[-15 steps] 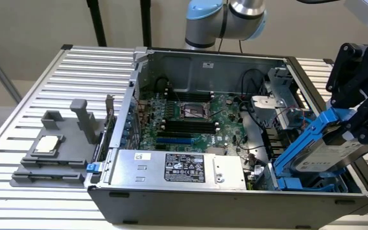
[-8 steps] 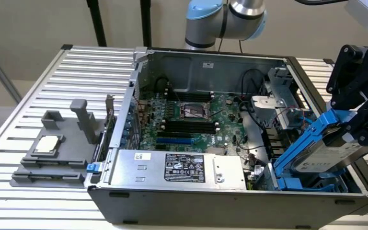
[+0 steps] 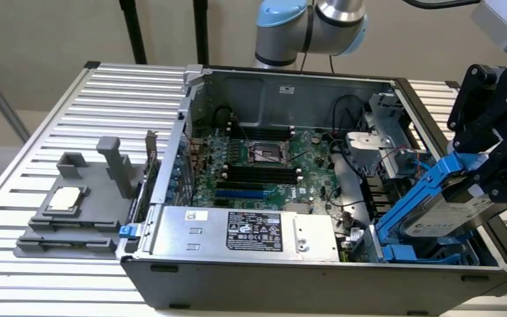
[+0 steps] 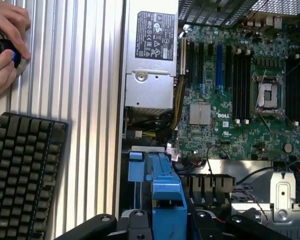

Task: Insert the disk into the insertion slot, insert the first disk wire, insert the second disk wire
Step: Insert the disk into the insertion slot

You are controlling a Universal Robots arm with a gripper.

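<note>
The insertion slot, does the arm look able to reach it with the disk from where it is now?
Probably yes. The tool holds the disk tilted just above the insertion slot. The case lies open on that side, and nothing seems to cross the bay's mouth.

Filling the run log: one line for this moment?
gripper: shut on disk | disk: tilted at insertion slot, not seated

One disk, one motherboard, one keyboard — seemingly two hands
</note>
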